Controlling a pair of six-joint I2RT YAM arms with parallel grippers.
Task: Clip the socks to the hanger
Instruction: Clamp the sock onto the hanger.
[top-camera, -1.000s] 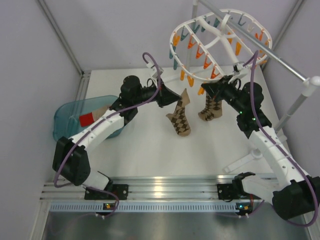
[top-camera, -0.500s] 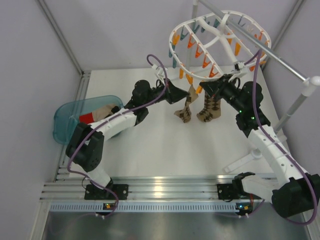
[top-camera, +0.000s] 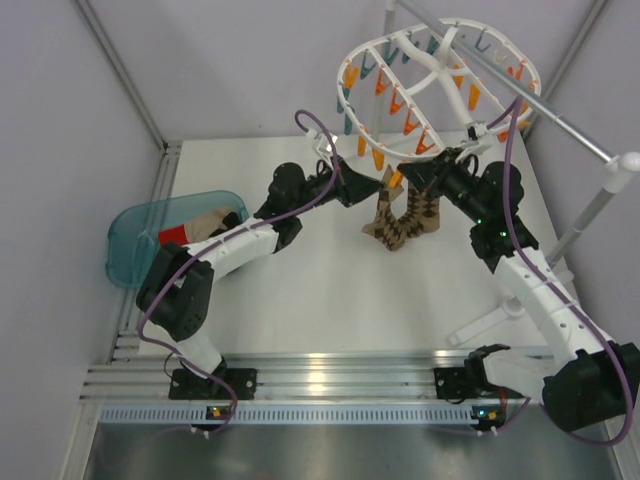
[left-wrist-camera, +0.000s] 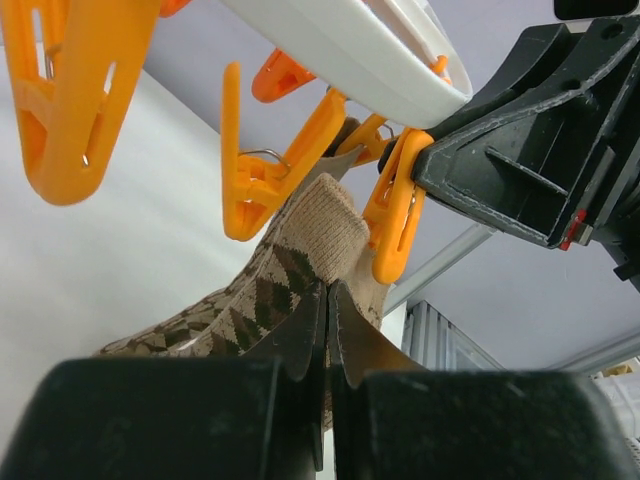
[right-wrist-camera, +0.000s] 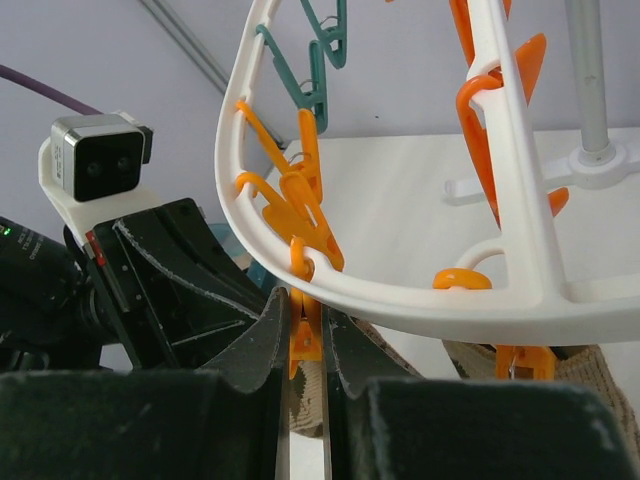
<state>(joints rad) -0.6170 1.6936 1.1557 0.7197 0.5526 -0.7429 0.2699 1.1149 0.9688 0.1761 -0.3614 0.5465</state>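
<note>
The white oval hanger (top-camera: 440, 62) hangs at the back right, ringed with orange and teal clips. My left gripper (top-camera: 372, 188) is shut on the cuff of a brown argyle sock (top-camera: 385, 222). In the left wrist view that sock (left-wrist-camera: 300, 245) sits just under an orange clip (left-wrist-camera: 398, 205). My right gripper (top-camera: 412, 180) is shut on that orange clip (right-wrist-camera: 305, 335) below the hanger rim (right-wrist-camera: 400, 300), with the sock's cuff (right-wrist-camera: 312, 385) right beneath it. A second sock (top-camera: 428, 212) hangs from a clip beside it.
A teal bin (top-camera: 125, 240) at the left holds a small red item (top-camera: 172, 237) and some tan fabric. The grey metal rod stand (top-camera: 560, 110) crosses the back right, with its white foot (top-camera: 490, 325) on the table by the right arm.
My left gripper has carried the sock slightly rightward, to just under the clip that the right gripper pinches. The right arm has barely moved.
</note>
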